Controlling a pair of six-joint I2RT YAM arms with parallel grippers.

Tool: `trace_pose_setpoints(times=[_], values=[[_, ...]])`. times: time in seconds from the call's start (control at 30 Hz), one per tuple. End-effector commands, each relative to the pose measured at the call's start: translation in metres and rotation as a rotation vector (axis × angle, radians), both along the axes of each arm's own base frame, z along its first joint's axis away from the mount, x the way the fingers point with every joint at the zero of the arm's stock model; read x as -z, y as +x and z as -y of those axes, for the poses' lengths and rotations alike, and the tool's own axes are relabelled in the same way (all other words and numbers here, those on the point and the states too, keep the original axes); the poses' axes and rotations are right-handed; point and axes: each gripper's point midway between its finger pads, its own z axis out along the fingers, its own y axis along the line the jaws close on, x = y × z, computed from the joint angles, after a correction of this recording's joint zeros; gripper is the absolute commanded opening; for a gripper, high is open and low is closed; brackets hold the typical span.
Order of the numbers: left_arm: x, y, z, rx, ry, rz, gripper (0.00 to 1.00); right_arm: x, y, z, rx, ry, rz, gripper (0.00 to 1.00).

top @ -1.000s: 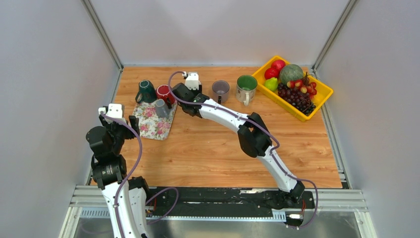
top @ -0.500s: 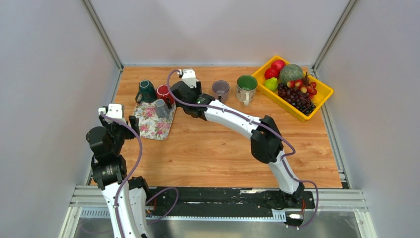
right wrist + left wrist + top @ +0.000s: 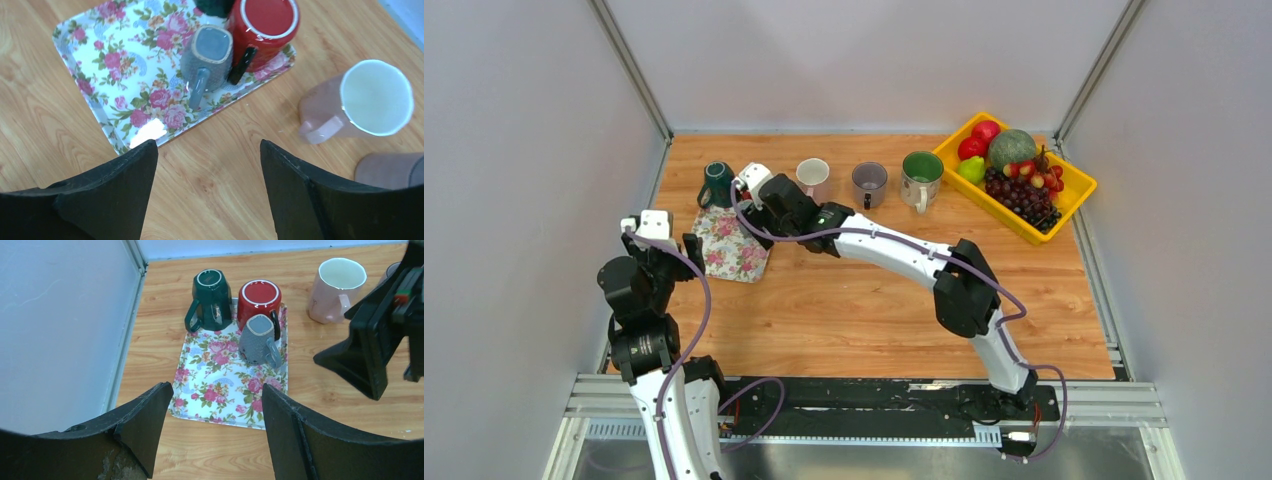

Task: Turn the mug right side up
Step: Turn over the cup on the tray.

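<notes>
Top external: right arm (image 3: 894, 250) stretched over floral tray (image 3: 727, 262), jaws wide and empty

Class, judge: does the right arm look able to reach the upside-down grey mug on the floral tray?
Probably yes: the right claw hangs open close by the grey mug with nothing between them, though the red mug crowds one side.

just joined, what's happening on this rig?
A pale pink ceramic mug stands upright on the wooden table, beside the floral tray. The dark green mug, red mug and grey mug sit upside down on the tray. The right tool hangs open over the tray's edge, empty; the left tool is open, holding nothing.
</notes>
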Motion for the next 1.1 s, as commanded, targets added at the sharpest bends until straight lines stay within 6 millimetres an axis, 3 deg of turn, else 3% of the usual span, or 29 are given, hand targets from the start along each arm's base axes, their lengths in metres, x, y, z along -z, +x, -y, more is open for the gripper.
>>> trace_pose_setpoints(times=[0.0, 0.17, 0.33, 0.67, 1.07], values=[[-0.012, 0.0, -0.007, -0.036, 0.003, 0.049, 0.77, 0.025, 0.0, -0.019, -0.143, -0.056, 0.022, 0.8], [-0.012, 0.0, -0.008, -0.044, 0.005, 0.05, 0.77, 0.051, 0.013, -0.03, -0.145, -0.076, 0.012, 0.8], [-0.012, 0.0, -0.01, -0.052, 0.007, 0.052, 0.77, 0.064, 0.018, -0.039, -0.144, -0.06, -0.012, 0.79], [-0.01, 0.001, -0.012, -0.058, 0.01, 0.048, 0.77, 0.063, 0.035, -0.055, -0.079, 0.042, -0.019, 0.72], [-0.009, 0.002, -0.014, -0.066, 0.011, 0.044, 0.78, 0.074, 0.054, -0.059, -0.005, 0.08, -0.013, 0.65]])
